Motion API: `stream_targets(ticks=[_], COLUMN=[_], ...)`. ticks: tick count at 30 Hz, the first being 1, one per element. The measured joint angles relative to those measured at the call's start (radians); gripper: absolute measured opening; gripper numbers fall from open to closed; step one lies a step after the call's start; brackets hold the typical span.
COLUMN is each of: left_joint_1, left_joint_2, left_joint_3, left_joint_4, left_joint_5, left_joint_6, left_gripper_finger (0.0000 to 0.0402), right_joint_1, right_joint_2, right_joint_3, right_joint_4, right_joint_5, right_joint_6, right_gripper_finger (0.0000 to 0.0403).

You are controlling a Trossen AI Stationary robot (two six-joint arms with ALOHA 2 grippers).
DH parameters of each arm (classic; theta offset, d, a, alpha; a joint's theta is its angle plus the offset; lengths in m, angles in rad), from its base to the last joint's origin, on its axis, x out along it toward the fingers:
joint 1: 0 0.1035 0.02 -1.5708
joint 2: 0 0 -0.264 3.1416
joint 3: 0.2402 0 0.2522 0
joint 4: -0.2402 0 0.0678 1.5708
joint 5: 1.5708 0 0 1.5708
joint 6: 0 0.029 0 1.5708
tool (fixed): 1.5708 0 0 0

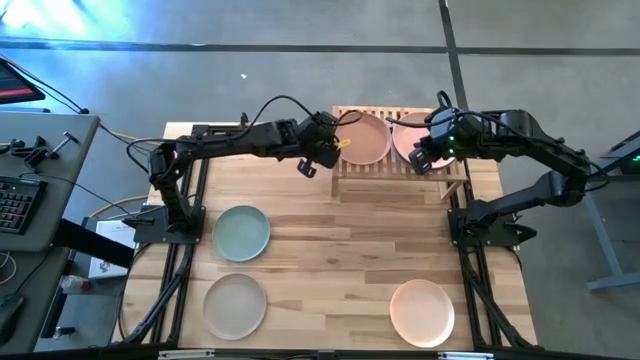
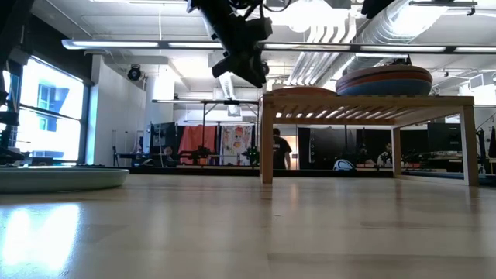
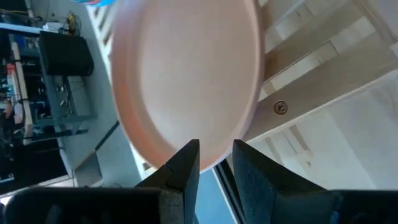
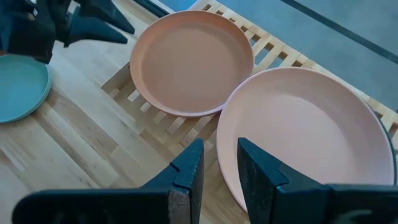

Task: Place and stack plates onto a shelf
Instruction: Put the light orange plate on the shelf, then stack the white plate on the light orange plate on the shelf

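shelf (image 1: pixel 400 178): peach plate (image 1: pixel 364 139) on left half, pink plate (image 1: pixel 414 135) topping right stack. left gripper (image 1: pixel 322 158) jaws slightly apart, empty, beside peach plate's rim. right gripper (image 1: pixel 428 157) jaws narrowly apart, empty, above pink plate. risk: a retreating finger catches a rim, dragging a plate off.

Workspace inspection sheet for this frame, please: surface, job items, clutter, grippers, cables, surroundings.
Surface: plank-wood table, bare between the items.
Job's things: bamboo shelf at the far edge holds a peach plate on its left half and a stack topped by a pink plate on its right. On the table: sage green plate, beige plate, pale cream-pink plate.
Clutter: nothing seen on the table.
Grippers: left gripper at the peach plate's left rim, fingers slightly apart, nothing between them. Right gripper over the pink plate's near edge; contact unclear.
Cables: black cable loops above the left arm.
Surroundings: side desk with tools; people in the background.
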Motion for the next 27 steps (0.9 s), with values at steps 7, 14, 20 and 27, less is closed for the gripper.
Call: stream_targets(ticks=[7,14,20,27], left_joint_1=[-0.001,-0.008,-0.008,-0.007], left_joint_2=[-0.025,-0.081,-0.162,-0.247], left_joint_3=[0.0,0.0,0.0,0.0], left_joint_4=[-0.05,-0.213,-0.396,-0.577], left_joint_5=[-0.046,-0.058,-0.028,0.042], left_joint_6=[-0.033,-0.198,-0.402,-0.578], left_gripper_finger=[0.0086,0.0079,0.0062,0.0058], right_joint_1=[0.0,0.014,0.116,0.269], right_joint_2=[0.006,0.058,0.143,0.268], right_joint_3=[0.0,0.0,0.0,0.0], right_joint_4=[0.0,0.0,0.0,-0.002], right_joint_5=[-0.049,-0.281,-0.378,-0.4], right_joint_6=[0.018,0.019,0.019,0.007], right_gripper_finger=[0.0074,0.0074,0.0074,0.0074])
